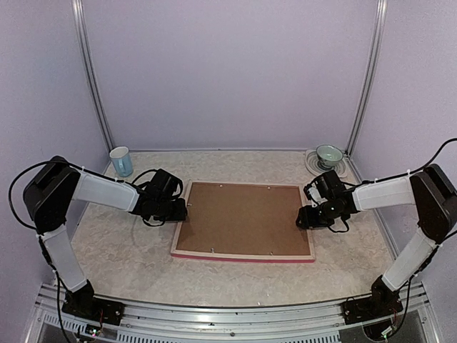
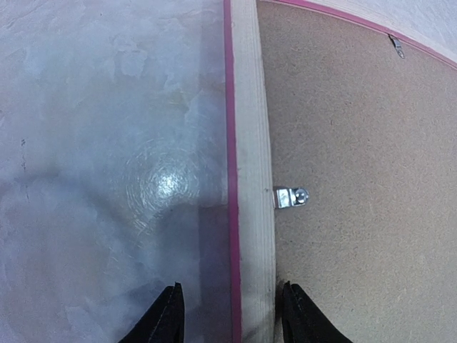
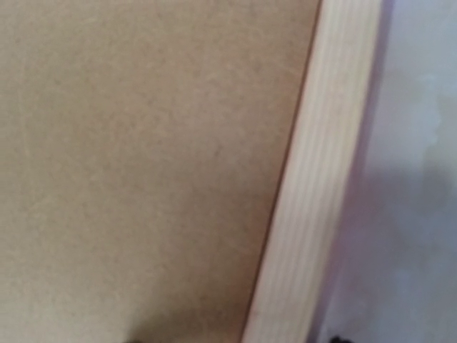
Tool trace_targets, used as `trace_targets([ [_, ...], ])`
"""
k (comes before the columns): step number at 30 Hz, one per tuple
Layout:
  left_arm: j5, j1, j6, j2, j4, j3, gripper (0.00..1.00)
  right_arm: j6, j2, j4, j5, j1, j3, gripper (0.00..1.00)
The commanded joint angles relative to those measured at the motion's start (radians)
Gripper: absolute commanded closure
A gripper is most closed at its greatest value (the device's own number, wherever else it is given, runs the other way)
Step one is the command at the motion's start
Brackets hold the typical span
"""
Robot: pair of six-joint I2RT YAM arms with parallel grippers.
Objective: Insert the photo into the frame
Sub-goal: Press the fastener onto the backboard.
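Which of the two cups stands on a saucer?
The pale green cup at the back right sits on a saucer; the light blue mug at the back left stands on the bare table.

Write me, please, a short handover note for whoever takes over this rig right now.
Left gripper: jaws open, astride the frame's left rail, not clamped.
Right gripper: at the right rail, jaws apparently open astride it; tips barely show.
Frame: face down mid-table, board seated in its back, a clip over the board's edge.
Photo: not in view; it may lie under the board, cannot tell.
Done: back looks closed.
Left: confirm the photo is inside, probably by turning the frame over.
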Motion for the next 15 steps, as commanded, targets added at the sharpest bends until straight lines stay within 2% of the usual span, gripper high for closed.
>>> trace_targets([
  [1,-0.003,0.006,0.0,0.004,0.024,-0.016,0.53,0.008,0.015,-0.085,0.041,0.007,-0.045,0.41],
  [15,-0.001,0.012,-0.001,0.001,0.03,-0.027,0.53,0.024,-0.008,-0.088,0.041,0.007,-0.048,0.55],
])
